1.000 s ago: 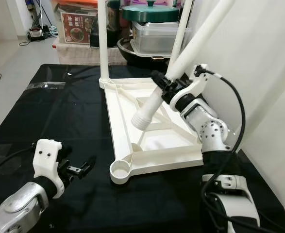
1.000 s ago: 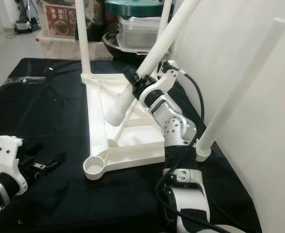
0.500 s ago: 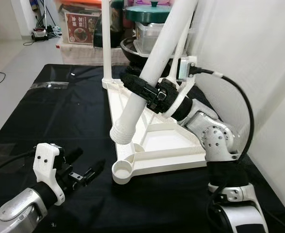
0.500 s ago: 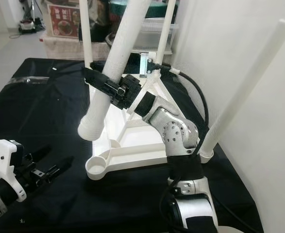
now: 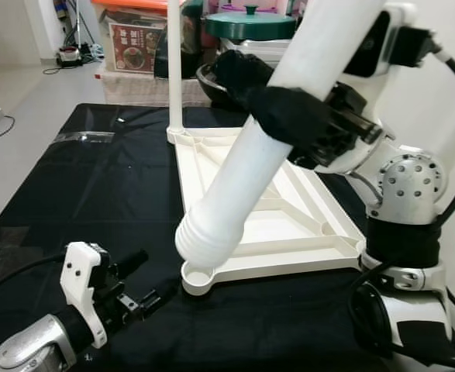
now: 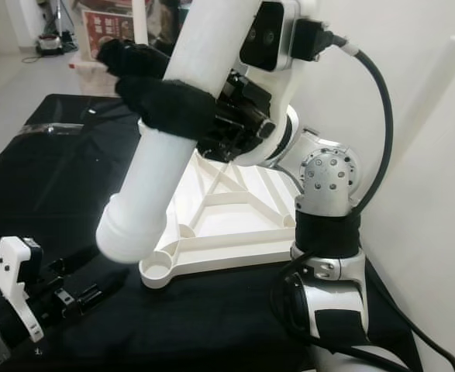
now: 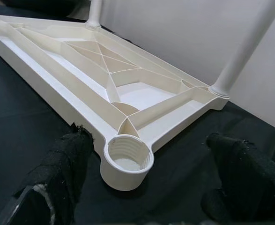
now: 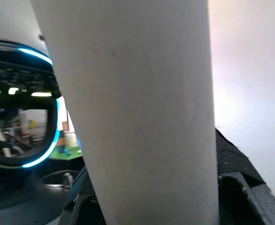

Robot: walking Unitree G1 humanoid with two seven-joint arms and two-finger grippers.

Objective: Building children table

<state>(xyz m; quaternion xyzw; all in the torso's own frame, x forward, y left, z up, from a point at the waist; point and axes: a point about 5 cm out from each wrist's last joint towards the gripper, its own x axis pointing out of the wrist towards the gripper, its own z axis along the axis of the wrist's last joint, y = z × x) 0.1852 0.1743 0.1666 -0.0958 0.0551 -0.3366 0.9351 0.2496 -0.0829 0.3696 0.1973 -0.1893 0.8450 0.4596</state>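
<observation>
my right gripper (image 5: 289, 116) clamped round one white table leg (image 5: 235, 186), centre frame | long axis slants upper right to lower left, ribbed end just above the empty corner socket (image 7: 127, 157) | upturned tabletop (image 5: 289, 232) on black cloth, three legs fitted upright | my left gripper (image 7: 151, 187) wide open, holding nothing, lower left

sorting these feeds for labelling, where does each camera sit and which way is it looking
Left eye view: on the head, looking forward and down at the tabletop; right gripper holds the table leg, left gripper low.
Right eye view: the head's other eye, same scene.
Left wrist view: along the left gripper's fingers at the corner socket.
Right wrist view: on the right wrist, pressed up against the leg.
Shared: the eye views and the left wrist view all show the socket.
</observation>
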